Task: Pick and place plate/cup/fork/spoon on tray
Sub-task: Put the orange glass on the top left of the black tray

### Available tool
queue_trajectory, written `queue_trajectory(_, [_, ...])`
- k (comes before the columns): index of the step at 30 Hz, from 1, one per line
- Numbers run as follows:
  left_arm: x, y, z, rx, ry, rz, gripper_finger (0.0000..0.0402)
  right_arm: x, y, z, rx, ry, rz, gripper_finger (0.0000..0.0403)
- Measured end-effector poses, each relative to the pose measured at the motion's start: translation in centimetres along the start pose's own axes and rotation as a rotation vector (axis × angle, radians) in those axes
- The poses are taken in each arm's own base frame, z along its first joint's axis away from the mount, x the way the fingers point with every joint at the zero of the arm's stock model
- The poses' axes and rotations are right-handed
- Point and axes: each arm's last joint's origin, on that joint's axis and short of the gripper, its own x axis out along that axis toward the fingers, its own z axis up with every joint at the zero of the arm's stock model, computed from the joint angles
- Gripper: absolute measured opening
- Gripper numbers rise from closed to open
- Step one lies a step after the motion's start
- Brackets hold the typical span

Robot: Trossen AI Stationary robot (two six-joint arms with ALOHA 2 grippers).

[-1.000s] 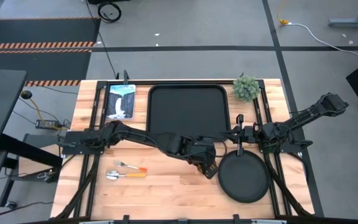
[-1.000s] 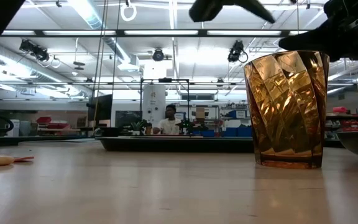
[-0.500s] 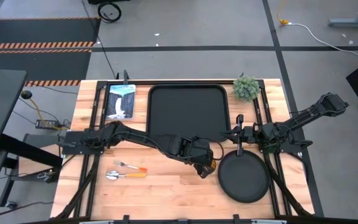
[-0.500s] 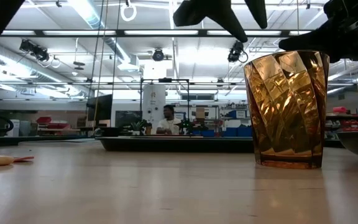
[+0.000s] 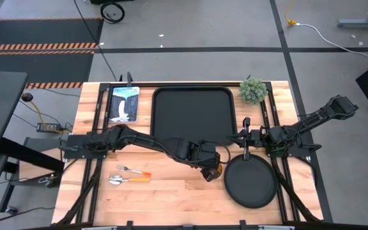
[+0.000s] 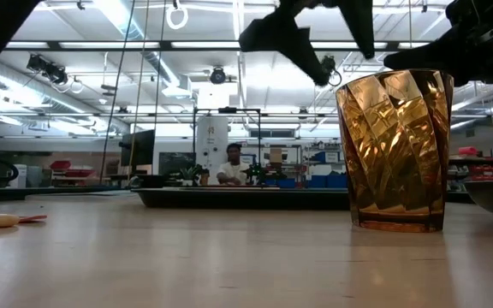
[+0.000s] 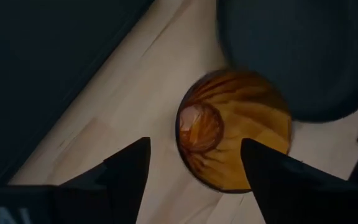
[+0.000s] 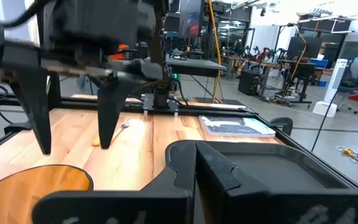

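The amber cup stands upright on its base on the wood, just left of the round black plate and near the black tray's near right corner. My left gripper hovers open above and to one side of the cup, one finger over the cup and the other over bare wood, touching nothing. In the low view it is above and to the left of the cup. The fork and spoon lie at the near left. My right gripper is shut and empty beyond the plate.
A green potted plant stands at the far right corner. A blue-white picture card lies left of the tray. Bare wood lies between the cutlery and the cup. A person shows far off in the room.
My left gripper has come down toward the cup with its fingers open and has tipped a little. The cup has stayed where it was.
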Motion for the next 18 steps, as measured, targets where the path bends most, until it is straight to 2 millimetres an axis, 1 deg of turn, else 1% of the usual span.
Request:
queue_trajectory(2, [0.6,0.0,-0.1,-0.006,0.007,0.003,0.0257,0.0,0.0,0.0,-0.001,0.001,0.000,0.0016])
queue_trajectory(12, [1.2,0.0,-0.3,0.002,0.019,0.014,0.0218,0.0,0.0,-0.1,-0.001,0.008,0.000,0.0016])
queue_trajectory(18, [2.2,0.0,-0.6,0.010,0.035,0.033,0.0198,0.0,0.0,-0.1,0.002,0.008,0.000,0.0016])
